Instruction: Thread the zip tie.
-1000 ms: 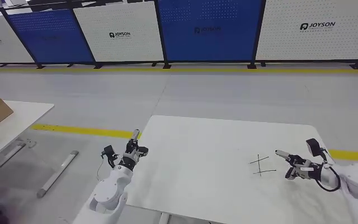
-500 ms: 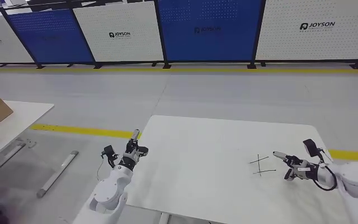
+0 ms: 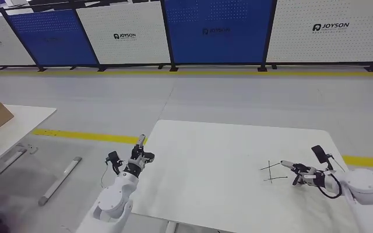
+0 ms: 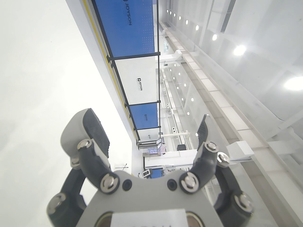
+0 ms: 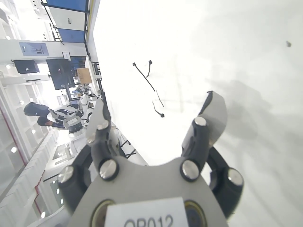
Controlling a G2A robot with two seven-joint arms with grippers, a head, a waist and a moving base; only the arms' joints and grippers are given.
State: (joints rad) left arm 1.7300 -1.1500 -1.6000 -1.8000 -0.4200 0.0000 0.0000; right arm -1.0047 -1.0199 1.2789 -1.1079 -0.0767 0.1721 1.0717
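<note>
Seen from above, three black zip ties [image 3: 272, 171] lie crossed on the right part of the white table [image 3: 210, 180], one running away from the robot and two lying across it. There they read as thin lines. The right gripper [image 3: 284, 163] is placed just beside their right ends. The left gripper [image 3: 140, 140] is held at the table's left edge, well apart from the ties.

From the right wrist, the small square heads of the ties are made out, three in number. That gripper's fingers [image 5: 214, 105] are shown spread wide, with nothing between them and the ties on the table ahead of them. A dark speck [image 5: 288, 44] is also seen on the table surface.

From the left wrist, the other gripper's fingers [image 4: 95, 128] are likewise shown spread and empty, pointed towards the blue and white panels [image 4: 132, 19] beyond the table.

Parts of the ties are washed out by glare on the table, so which head belongs to which strip cannot be told. The right fingertips touch neither a tie nor the table. In the left wrist view, crossed dark lines far across the table are too small to make out.
</note>
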